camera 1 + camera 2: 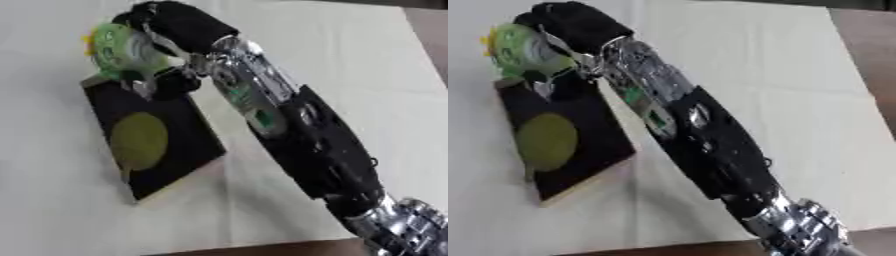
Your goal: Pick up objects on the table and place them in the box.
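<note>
My right arm reaches in from the lower right to the upper left. Its black right hand [179, 25] is curled round a round green object [118, 47] with a yellow bit on its left edge. The object hangs over the far end of a flat black box [188, 135] with a tan rim. A yellow-green disc [138, 141] lies inside the box, nearer to me. Dark fingertips [144, 86] show just below the green object, over the box's far edge. The left hand does not show.
A white cloth [350, 60] covers the table. The table's brown front edge [262, 247] runs along the bottom, and a brown strip [430, 30] shows at the upper right. My forearm [306, 135] crosses the middle of the table.
</note>
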Robot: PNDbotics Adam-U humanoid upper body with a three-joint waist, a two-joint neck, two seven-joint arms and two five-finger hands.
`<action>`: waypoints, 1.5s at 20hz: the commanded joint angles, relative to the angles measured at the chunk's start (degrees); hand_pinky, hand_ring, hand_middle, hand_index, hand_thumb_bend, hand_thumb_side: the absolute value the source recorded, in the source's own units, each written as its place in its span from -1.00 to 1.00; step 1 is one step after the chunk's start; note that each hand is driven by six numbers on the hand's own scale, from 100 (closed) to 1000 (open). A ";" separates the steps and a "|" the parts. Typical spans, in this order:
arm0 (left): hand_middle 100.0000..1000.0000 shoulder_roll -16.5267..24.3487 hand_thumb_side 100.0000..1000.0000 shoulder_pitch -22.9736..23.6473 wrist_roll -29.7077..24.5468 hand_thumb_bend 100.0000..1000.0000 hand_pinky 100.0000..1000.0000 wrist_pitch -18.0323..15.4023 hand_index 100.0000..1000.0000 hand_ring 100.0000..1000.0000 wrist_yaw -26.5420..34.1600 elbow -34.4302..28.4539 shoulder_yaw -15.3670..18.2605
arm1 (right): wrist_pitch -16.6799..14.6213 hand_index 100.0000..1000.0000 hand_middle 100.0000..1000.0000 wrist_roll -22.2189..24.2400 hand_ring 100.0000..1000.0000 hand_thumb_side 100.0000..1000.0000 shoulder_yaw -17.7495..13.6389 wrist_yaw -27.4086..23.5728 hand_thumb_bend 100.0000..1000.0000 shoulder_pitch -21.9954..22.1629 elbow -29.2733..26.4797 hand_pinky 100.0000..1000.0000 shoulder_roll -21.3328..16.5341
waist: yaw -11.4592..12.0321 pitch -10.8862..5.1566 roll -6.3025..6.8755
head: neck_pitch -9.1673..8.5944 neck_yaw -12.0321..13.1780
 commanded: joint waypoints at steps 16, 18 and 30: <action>0.65 1.20 0.30 -1.07 -0.44 -0.12 0.39 -0.10 0.66 0.59 0.49 -0.98 0.08 | 1.09 0.79 0.46 7.34 0.67 -0.12 -1.27 -15.35 -1.00 -3.69 -0.07 0.84 -5.67 | 0.11 -1.37 0.40 | 1.04 3.28; 0.65 1.15 0.30 -1.19 -0.51 -0.12 0.39 -0.15 0.66 0.59 0.54 -0.98 0.06 | 0.15 0.79 0.48 7.51 0.68 -0.22 0.18 -11.94 -0.93 -3.33 3.25 0.84 -4.06 | 0.34 -1.30 0.43 | 0.67 2.48; 0.66 0.79 0.29 -1.05 -0.51 -0.13 0.39 -0.16 0.66 0.59 0.75 -0.98 0.11 | -1.46 0.72 0.45 3.15 0.68 -1.00 1.63 -0.26 -0.38 -1.08 14.39 0.84 2.37 | 0.65 -1.06 0.25 | -0.03 0.43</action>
